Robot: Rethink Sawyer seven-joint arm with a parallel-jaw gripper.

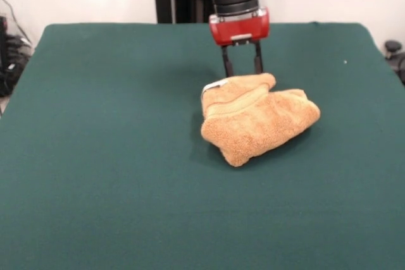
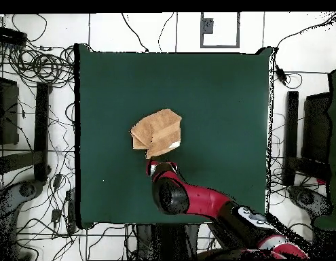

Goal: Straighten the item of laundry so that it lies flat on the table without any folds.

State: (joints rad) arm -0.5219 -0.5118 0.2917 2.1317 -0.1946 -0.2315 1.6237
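Towel [image 1: 258, 118] bunched and folded on green tabletop [image 1: 114, 156], hand [image 1: 242, 66] spread, fingers just behind its far edge

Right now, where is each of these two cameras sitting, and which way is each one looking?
Front view: across the table from the robot, facing it; the gripper, open, comes down from above behind the towel.
Overhead view: above the table, looking straight down; the red and black arm reaches in from the bottom toward the towel.
Both show the folded towel, the green table and the gripper.
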